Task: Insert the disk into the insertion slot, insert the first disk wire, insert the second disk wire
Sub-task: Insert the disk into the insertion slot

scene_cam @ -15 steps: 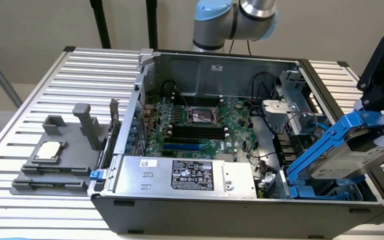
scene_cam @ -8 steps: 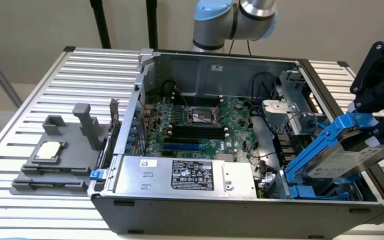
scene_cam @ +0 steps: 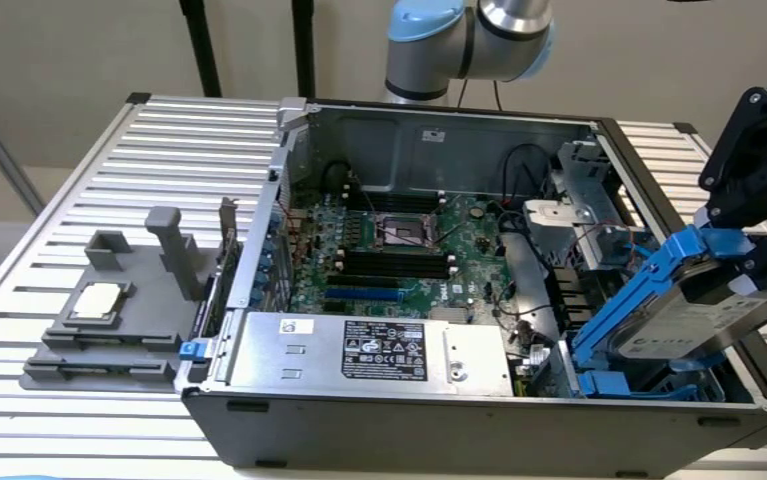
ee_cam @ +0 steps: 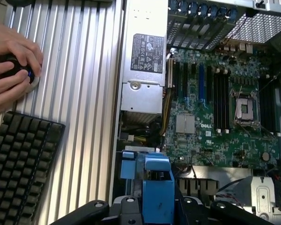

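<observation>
My gripper [scene_cam: 741, 272] is shut on the disk [scene_cam: 677, 325], a silver-grey drive with a white label in a bright blue carrier. I hold it tilted, one end up, above the front corner of the open computer case on the exterior view's right. Below its lower end lies the insertion slot [scene_cam: 623, 384], a dark bay with blue rails and tabs. In the wrist view the blue carrier [ee_cam: 157, 187] stands between my black fingers [ee_cam: 98, 208]. Loose cables [scene_cam: 623, 240] run beside the bay; I cannot tell which of them are the disk wires.
The case holds a green motherboard [scene_cam: 397, 250] and a silver power-supply box [scene_cam: 356, 350]. A grey fixture with a small square chip [scene_cam: 100, 300] stands on the slatted table at the exterior view's left. A person's hands [ee_cam: 11, 70] rest on a black knob beside a keyboard [ee_cam: 23, 159].
</observation>
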`<state>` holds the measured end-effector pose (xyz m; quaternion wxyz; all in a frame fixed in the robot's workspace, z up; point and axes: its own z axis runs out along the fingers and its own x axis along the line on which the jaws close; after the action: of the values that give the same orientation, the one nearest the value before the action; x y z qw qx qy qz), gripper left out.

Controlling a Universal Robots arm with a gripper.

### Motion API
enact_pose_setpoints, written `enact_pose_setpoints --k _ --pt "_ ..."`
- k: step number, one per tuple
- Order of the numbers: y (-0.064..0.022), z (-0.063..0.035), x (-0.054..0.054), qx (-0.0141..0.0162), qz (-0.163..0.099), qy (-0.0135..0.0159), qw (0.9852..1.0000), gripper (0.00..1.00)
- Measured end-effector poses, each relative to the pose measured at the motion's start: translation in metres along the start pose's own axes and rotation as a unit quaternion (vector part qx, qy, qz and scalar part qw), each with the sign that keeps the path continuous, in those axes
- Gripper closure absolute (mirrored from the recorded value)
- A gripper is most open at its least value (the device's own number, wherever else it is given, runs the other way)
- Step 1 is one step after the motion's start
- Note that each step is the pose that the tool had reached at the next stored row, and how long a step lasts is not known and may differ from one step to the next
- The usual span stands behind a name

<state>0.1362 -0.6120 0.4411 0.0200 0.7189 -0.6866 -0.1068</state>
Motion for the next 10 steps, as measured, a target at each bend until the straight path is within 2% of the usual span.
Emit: enact_pose_setpoints --k 5,10 --pt "-0.0003 0.0011 -0.0005 -0.0007 0.000 -0.0001 1.0000 0.68" --pt "0.0006 -0.0036 -0.0009 -0.0068 0.001 -0.0004 1.0000 0.68"
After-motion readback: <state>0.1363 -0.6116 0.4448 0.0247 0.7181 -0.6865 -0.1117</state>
